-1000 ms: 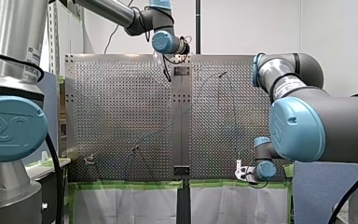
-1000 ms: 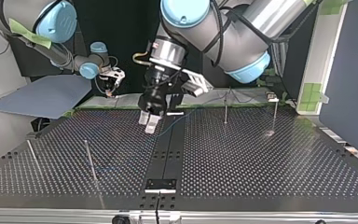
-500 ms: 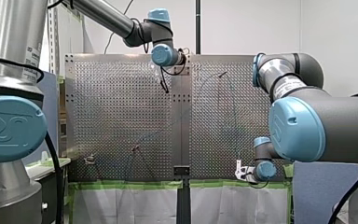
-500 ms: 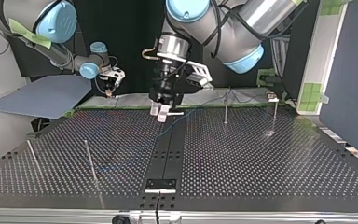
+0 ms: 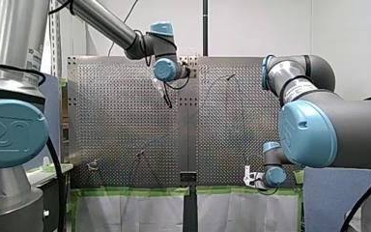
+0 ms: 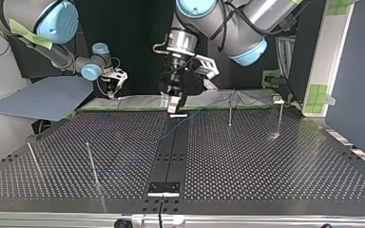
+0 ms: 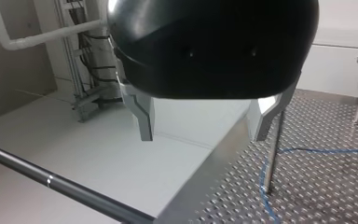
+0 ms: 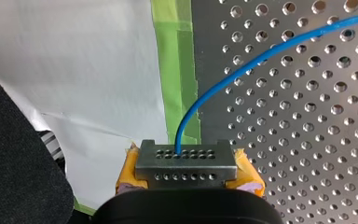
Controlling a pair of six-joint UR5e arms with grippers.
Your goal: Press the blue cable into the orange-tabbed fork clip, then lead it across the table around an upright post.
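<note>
The blue cable [image 8: 242,65] runs over the perforated table and ends between the yellow pads of my right gripper [image 8: 186,156], which is shut on it at the table's taped edge. In the top view my right gripper [image 6: 110,92] hangs at the far left edge. My left gripper [image 7: 205,123] is open with nothing between its metal fingers. It hovers above the table's far middle edge [image 6: 173,105], and the blue cable [image 6: 186,118] lies just below it. A small clip [image 6: 277,99] sits at the far right; its colour does not show. An upright post [image 7: 272,158] stands beside my left gripper's finger.
Thin upright posts stand at the top view's right [image 6: 230,114] [image 6: 280,118] and at its left [image 6: 91,164] [image 6: 32,159]. A dark centre strip [image 6: 171,156] divides the two plates. Green tape [image 8: 177,56] lines the table's edge by my right gripper.
My left gripper has come down and drawn back over the table, rightward and toward the far edge in the top view. My right arm has not moved.
</note>
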